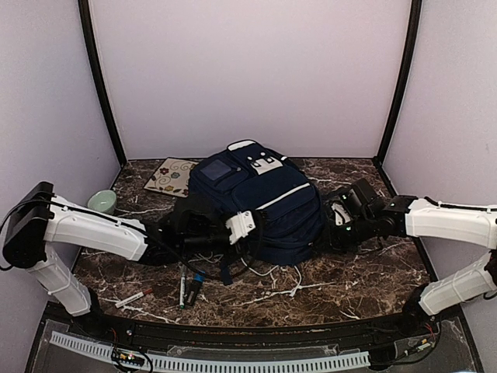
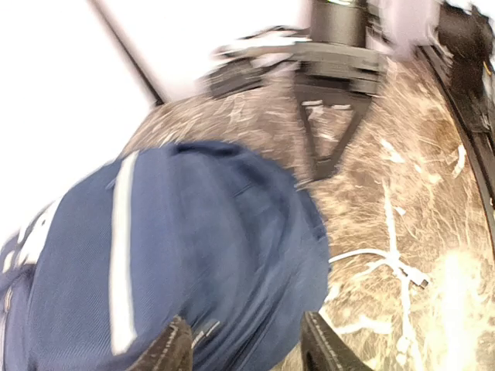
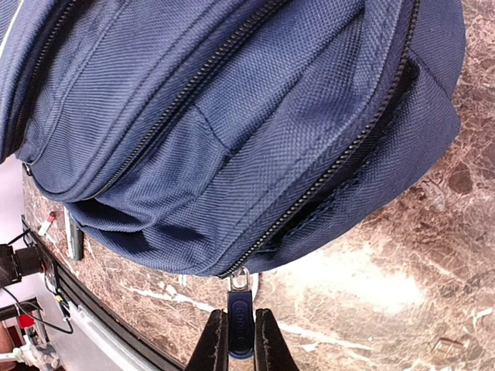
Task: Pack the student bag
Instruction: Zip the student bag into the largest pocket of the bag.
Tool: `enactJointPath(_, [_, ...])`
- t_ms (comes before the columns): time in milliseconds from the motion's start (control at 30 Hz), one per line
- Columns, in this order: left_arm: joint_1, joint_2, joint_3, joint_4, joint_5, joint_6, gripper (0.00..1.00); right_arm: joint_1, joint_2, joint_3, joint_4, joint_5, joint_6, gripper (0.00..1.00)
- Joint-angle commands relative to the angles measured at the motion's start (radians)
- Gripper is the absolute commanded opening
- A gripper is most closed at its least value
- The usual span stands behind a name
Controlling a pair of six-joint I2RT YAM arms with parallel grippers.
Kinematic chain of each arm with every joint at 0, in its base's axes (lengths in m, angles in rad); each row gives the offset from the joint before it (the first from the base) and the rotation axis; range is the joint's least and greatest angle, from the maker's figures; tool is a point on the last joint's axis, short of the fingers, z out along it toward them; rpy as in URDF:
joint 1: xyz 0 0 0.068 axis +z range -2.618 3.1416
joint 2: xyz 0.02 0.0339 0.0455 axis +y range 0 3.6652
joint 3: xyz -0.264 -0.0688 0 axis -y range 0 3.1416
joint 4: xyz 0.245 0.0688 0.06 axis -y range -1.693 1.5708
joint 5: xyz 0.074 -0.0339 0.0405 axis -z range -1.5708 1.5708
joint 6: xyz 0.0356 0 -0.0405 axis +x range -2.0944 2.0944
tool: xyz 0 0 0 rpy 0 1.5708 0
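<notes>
The student bag [image 1: 256,198], navy blue with white stripes, lies flat in the middle of the marble table. My left gripper [image 1: 252,225] is at its near left side. In the left wrist view, the left gripper [image 2: 247,344] is open, its fingers standing apart over the bag's blue fabric [image 2: 216,255] without clamping it. My right gripper [image 1: 335,219] is at the bag's right side. In the right wrist view, the right gripper [image 3: 240,340] is shut on the dark blue zipper pull [image 3: 240,321]. The pull hangs from the end of a partly open zipper on the bag [image 3: 232,100].
A green bowl [image 1: 102,201] and a patterned booklet [image 1: 171,177] lie at the back left. Pens [image 1: 133,298] and a marker [image 1: 184,289] lie in front of the bag. A white cable [image 1: 283,280] trails on the table [image 1: 365,272] near the bag's front edge.
</notes>
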Motion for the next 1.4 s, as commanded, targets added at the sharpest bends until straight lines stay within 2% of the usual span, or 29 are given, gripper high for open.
enactJointPath(0, [-0.078, 0.135, 0.108, -0.045, 0.004, 0.243, 0.53, -0.036, 0.003, -0.052, 0.019, 0.007, -0.059, 0.0])
enactJointPath(200, [-0.096, 0.286, 0.225, -0.003, -0.062, 0.365, 0.56, -0.04, 0.01, -0.103, 0.224, -0.036, -0.12, 0.1])
enactJointPath(300, [-0.097, 0.326, 0.244, 0.027, -0.084, 0.413, 0.56, -0.039, 0.009, -0.114, 0.272, -0.027, -0.149, 0.19])
enactJointPath(433, [-0.097, 0.411, 0.291, 0.044, -0.17, 0.459, 0.49, -0.032, 0.0, -0.119, 0.277, -0.042, -0.163, 0.33])
enactJointPath(533, [-0.096, 0.444, 0.291, 0.11, -0.223, 0.474, 0.42, -0.013, -0.063, -0.148, 0.284, 0.003, -0.153, 0.38])
enactJointPath(667, [-0.097, 0.457, 0.285, 0.15, -0.235, 0.48, 0.33, 0.021, -0.136, -0.215, 0.341, 0.076, -0.114, 0.38])
enactJointPath(833, [-0.097, 0.448, 0.278, 0.16, -0.23, 0.474, 0.09, 0.094, -0.168, -0.255, 0.388, 0.169, -0.08, 0.32])
enactJointPath(967, [-0.097, 0.438, 0.27, 0.162, -0.213, 0.467, 0.0, 0.147, -0.151, -0.263, 0.459, 0.194, -0.071, 0.33])
enactJointPath(1067, [-0.097, 0.437, 0.269, 0.165, -0.219, 0.465, 0.0, 0.158, -0.119, -0.248, 0.442, 0.28, -0.071, 0.34])
enactJointPath(1233, [-0.097, 0.437, 0.269, 0.169, -0.23, 0.472, 0.0, 0.172, -0.045, -0.198, 0.453, 0.288, -0.097, 0.33])
enactJointPath(1367, [-0.097, 0.434, 0.267, 0.172, -0.232, 0.473, 0.0, 0.178, -0.022, -0.169, 0.405, 0.374, -0.109, 0.3])
